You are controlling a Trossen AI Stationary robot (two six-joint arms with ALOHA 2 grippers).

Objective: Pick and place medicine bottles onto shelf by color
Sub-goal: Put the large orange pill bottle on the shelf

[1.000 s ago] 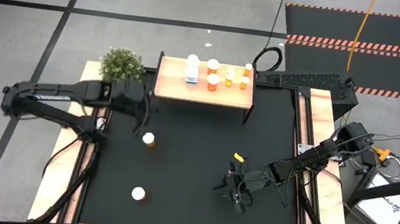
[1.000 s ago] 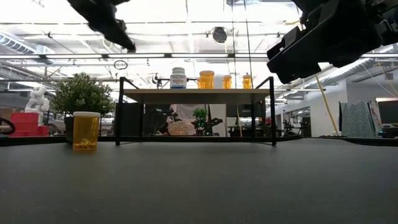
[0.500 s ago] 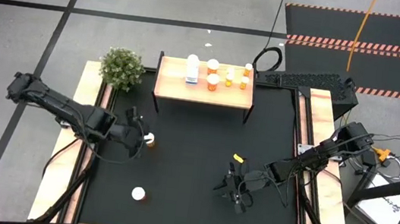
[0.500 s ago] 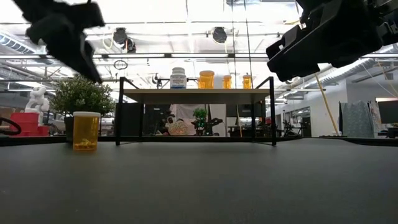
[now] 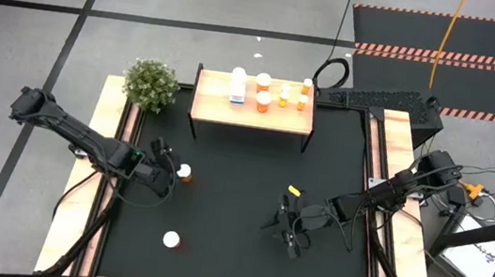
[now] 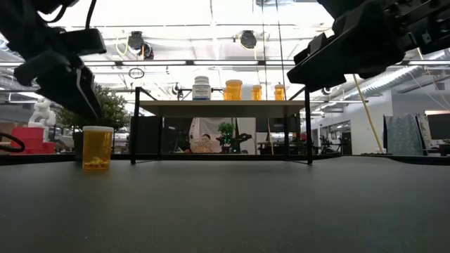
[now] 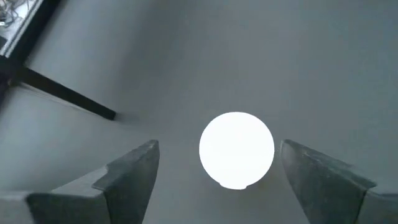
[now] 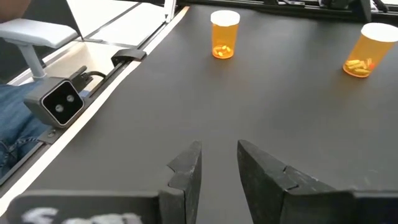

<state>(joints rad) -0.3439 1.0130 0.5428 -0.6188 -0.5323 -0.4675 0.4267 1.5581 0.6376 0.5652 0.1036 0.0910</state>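
Note:
An orange medicine bottle (image 5: pixel 184 173) with a white cap (image 7: pixel 236 149) stands upright on the black mat at mid-left. My left gripper (image 5: pixel 171 169) hovers just over it, open, with a finger (image 7: pixel 134 174) on either side of the cap and apart from it. A second orange bottle (image 5: pixel 171 239) stands nearer the front edge. The shelf (image 5: pixel 214 106) at the far edge carries one white bottle (image 5: pixel 238 85) and five orange ones (image 5: pixel 262 94). My right gripper (image 5: pixel 289 227) hangs over the mat at right, its fingers (image 8: pixel 189 165) a narrow gap apart with nothing between them.
A small potted plant (image 5: pixel 150 82) stands at the shelf's left end. Pale wooden rails (image 5: pixel 105 140) run along both sides of the mat. Bare mat lies between the two arms (image 5: pixel 239 204). A small dark grey camera (image 8: pixel 59 102) sits at the near edge.
My left gripper has come from beside the shelf's left end toward the table's near edge and has sunk down over the mid-left orange bottle. My right gripper has shifted a little toward the table's left. The bottles have stayed in place.

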